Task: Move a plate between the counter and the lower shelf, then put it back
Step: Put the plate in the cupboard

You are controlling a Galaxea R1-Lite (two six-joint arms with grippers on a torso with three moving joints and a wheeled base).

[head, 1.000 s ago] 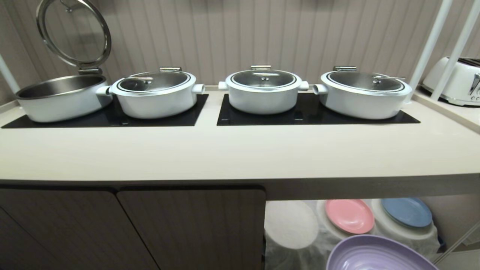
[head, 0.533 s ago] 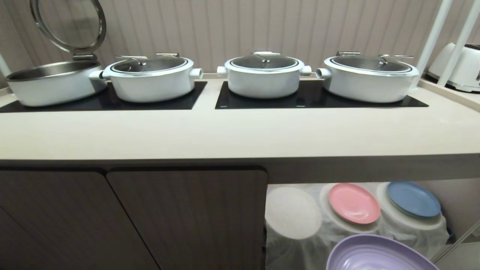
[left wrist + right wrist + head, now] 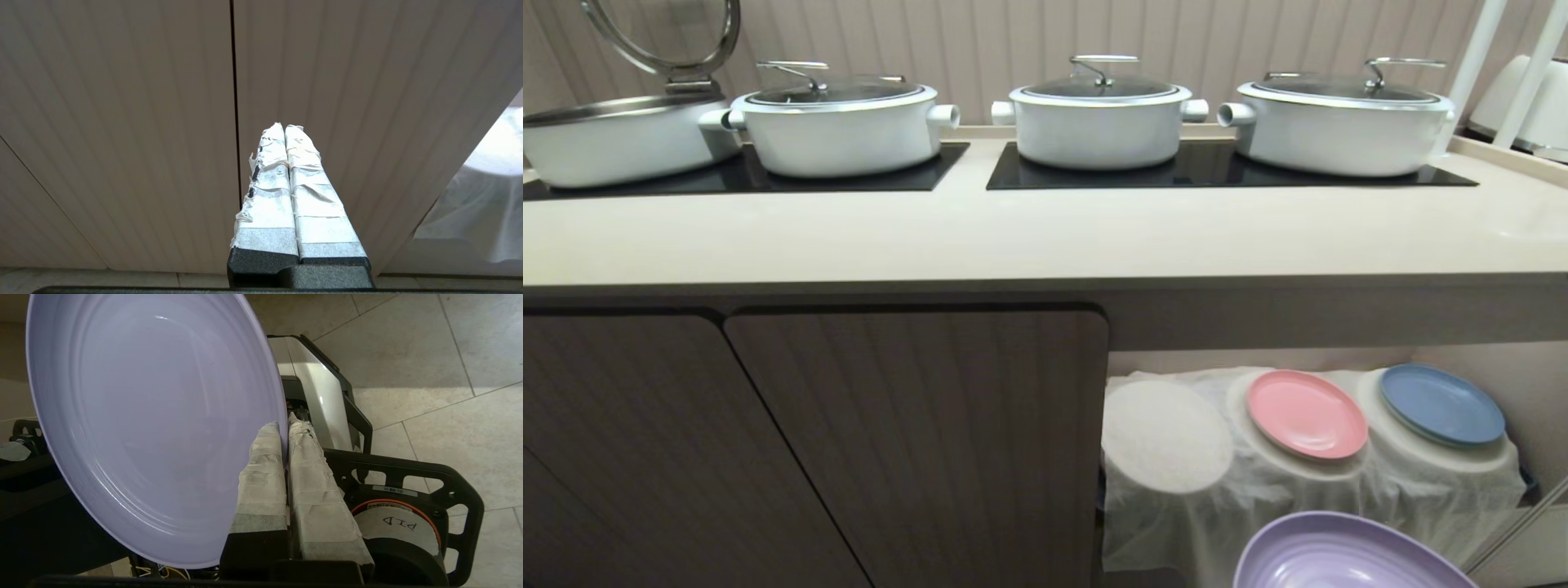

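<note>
Below the counter (image 3: 1045,237), the right end effector (image 3: 284,426) is clamped on the plate's (image 3: 155,416) rim.

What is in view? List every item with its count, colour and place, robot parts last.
pots: four, white, on the hob panels; the leftmost has its lid up
hob panels: two, black, set in the counter
counter: one, beige
cabinet doors: two, brown, under the counter
lower shelf: one, white-draped, three mounds
pink plate: one, middle mound
blue plate: one, right mound
toaster: one, white, far right
plate: one, lilac, rim held
right gripper: fingers shut on plate
left gripper: fingers shut, facing a cabinet door
</note>
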